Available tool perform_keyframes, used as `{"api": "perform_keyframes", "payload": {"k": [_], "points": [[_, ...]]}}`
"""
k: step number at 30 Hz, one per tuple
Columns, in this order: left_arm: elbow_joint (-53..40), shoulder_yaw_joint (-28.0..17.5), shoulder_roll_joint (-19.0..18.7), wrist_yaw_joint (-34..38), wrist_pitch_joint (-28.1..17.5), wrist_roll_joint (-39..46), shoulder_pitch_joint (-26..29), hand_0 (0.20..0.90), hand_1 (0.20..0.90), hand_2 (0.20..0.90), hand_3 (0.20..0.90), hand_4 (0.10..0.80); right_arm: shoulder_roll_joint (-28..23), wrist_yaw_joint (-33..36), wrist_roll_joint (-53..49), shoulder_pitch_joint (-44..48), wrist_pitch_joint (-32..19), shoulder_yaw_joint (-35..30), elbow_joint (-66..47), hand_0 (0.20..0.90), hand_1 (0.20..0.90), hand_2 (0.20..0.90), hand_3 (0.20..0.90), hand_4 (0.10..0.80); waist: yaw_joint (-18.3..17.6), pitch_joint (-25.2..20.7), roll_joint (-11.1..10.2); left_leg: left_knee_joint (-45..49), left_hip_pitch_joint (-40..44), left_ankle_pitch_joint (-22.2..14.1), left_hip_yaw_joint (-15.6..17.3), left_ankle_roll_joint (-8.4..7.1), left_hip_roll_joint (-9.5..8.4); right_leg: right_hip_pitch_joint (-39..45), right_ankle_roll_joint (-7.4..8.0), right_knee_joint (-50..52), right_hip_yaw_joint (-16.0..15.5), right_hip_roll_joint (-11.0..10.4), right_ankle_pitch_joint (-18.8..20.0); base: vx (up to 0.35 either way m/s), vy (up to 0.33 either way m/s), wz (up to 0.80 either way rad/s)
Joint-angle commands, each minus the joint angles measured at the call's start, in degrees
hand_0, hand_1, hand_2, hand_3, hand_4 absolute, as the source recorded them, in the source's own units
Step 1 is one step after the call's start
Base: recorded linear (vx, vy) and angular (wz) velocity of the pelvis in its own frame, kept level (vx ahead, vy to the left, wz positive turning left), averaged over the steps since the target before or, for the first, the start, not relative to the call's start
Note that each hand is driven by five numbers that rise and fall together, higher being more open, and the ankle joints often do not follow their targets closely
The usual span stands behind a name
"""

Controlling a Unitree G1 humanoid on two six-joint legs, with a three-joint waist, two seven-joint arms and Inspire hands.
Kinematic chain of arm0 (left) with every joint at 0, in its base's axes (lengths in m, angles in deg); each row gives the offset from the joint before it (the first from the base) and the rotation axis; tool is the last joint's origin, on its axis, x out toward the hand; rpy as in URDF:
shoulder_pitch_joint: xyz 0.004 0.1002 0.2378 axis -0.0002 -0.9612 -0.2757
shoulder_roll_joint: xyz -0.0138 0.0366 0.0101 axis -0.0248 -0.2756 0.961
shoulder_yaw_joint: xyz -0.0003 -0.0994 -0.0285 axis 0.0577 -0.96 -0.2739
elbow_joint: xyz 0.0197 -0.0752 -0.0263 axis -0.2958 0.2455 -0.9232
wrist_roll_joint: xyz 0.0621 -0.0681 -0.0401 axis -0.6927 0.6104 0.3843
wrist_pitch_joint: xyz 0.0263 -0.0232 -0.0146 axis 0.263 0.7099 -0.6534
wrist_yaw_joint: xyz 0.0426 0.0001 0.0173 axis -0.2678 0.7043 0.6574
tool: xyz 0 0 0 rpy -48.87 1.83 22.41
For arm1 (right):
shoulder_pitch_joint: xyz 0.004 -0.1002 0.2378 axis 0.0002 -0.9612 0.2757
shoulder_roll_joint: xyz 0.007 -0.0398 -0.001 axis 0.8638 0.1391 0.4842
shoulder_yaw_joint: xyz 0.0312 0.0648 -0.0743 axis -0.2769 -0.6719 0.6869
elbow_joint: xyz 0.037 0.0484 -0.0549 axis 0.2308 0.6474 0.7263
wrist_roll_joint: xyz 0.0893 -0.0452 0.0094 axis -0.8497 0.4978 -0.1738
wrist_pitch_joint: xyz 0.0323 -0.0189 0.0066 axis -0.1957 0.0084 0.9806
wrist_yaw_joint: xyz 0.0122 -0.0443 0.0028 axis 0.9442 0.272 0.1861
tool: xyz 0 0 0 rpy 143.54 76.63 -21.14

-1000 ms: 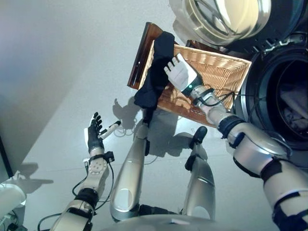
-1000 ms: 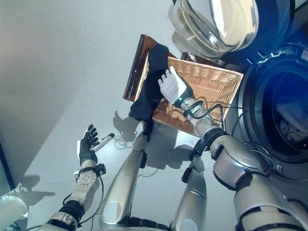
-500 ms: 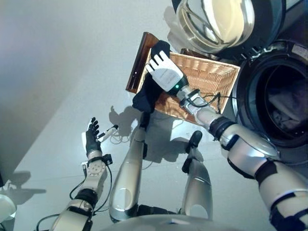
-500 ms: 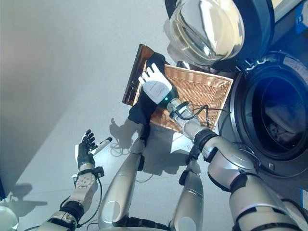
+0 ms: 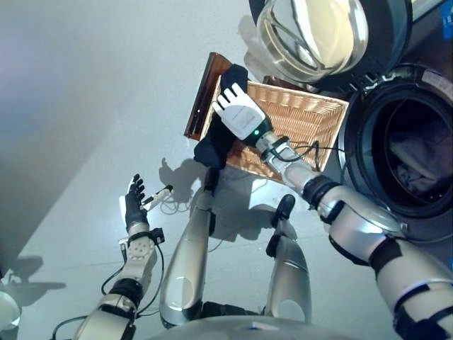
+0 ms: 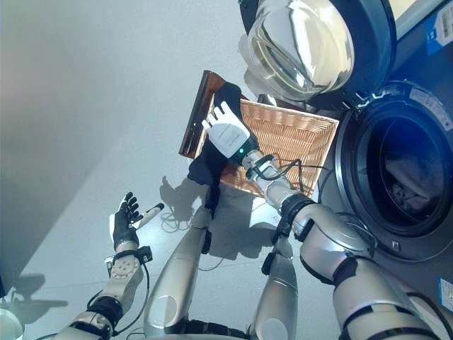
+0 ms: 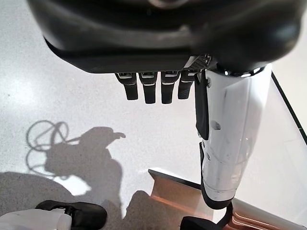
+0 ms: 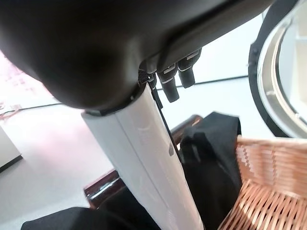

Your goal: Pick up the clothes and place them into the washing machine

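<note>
A dark garment (image 5: 214, 146) hangs over the left rim of a wicker basket (image 5: 315, 120), one end inside and the rest drooping outside toward the floor. My right hand (image 5: 241, 113) is open, fingers straight, spread above the garment's upper part; I cannot tell if it touches the cloth. The right wrist view shows the white-covered thumb (image 8: 144, 148) and straight fingers (image 8: 175, 76) above the garment (image 8: 211, 158). My left hand (image 5: 134, 206) is open and empty low on the left over the floor, its fingers (image 7: 153, 88) straight.
The washing machine's drum opening (image 5: 414, 152) lies right of the basket, with pale clothes (image 5: 425, 149) inside. Its round glass door (image 5: 311, 32) stands open behind the basket. A dark brown wooden board (image 5: 201, 95) leans along the basket's left side.
My right hand has moved left from the middle of the basket to above the dark garment on its left rim, still open. The camera has shifted a little. The left hand is unchanged.
</note>
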Motion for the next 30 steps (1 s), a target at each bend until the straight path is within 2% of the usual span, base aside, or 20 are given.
{"api": "perform_keyframes", "payload": {"k": [1, 13, 30], "points": [[-3.3, -1.3, -3.2, 1.6, -4.1, 0.3, -2.2, 0.9, 0.9, 0.9, 0.9, 0.8, -1.4, 2.7, -2.2, 7.2, 0.3, -2.0, -1.5, 0.9, 0.9, 0.9, 0.9, 0.8, 1.7, -0.8, 1.3, -3.4, -1.3, 0.7, 1.3, -2.73, -1.02, 1.3, -3.55, 6.9, 0.9, 0.7, -8.7, 0.013, -0.007, 0.03], [-6.8, -0.3, -4.1, 1.5, -4.3, 0.7, -2.7, 0.9, 0.9, 0.9, 0.9, 0.8, -0.8, 1.7, -4.2, 10.7, 0.1, -0.4, 3.0, 0.9, 0.9, 0.9, 0.9, 0.8, 3.4, -0.8, 1.3, -3.0, -5.0, 1.2, -0.4, -2.95, -1.49, -0.7, -3.5, 7.0, -1.0, 0.5, -8.6, 0.01, -0.007, 0.12], [-15.0, -0.2, -5.0, 1.5, -4.8, 1.3, -3.6, 0.9, 0.9, 0.9, 0.9, 0.8, -0.9, 1.7, -7.5, 12.8, 0.8, -2.2, 7.6, 0.9, 0.9, 0.9, 0.9, 0.8, 4.6, -0.8, 2.1, -3.2, -10.4, 2.2, -2.3, -3.11, -2.02, -5.7, -3.74, 8.5, -3.0, 0.2, -9.0, -0.003, 0.007, 0.06]]}}
